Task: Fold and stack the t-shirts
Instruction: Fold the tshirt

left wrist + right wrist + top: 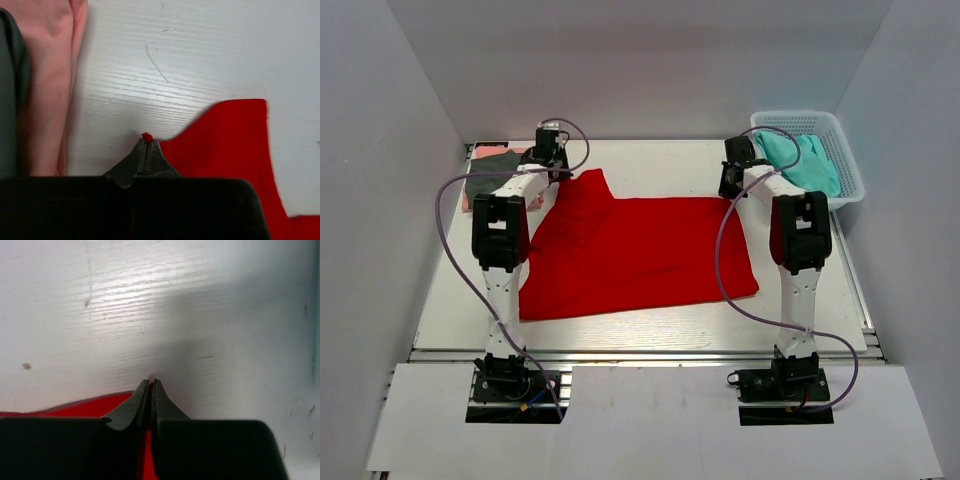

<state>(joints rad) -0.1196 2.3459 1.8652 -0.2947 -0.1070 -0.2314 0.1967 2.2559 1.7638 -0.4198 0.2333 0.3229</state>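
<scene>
The left jaws are pressed together on an edge of the red t-shirt (pixel 235 135), and a small tuft of red cloth pokes out just past their tips in the left wrist view. The right jaws are likewise pinched shut on the same shirt, with red fabric (pixel 75 405) running in between and beneath them, and bare table (pixel 200 315) beyond their tips. From above, the red t-shirt (pixel 640 250) lies spread over the middle of the table (pixel 670 325). The left jaws hold it at its far left sleeve and the right jaws hold it at its far right corner. Its near hem lies flat, at a slight slant to the near edge of the table. In the far left corner, a dark grey t-shirt (pixel 495 162) rests on a salmon pink t-shirt (pixel 469 196). Both lie just beside the left jaws, with a strip of bare table between them and the red cloth. The left wrist view shows the same pair, pink (pixel 50 75) beside grey (pixel 9 100). At the far right corner stands a white lattice basket (pixel 851 172), holding a crumpled teal cloth (pixel 807 160).
</scene>
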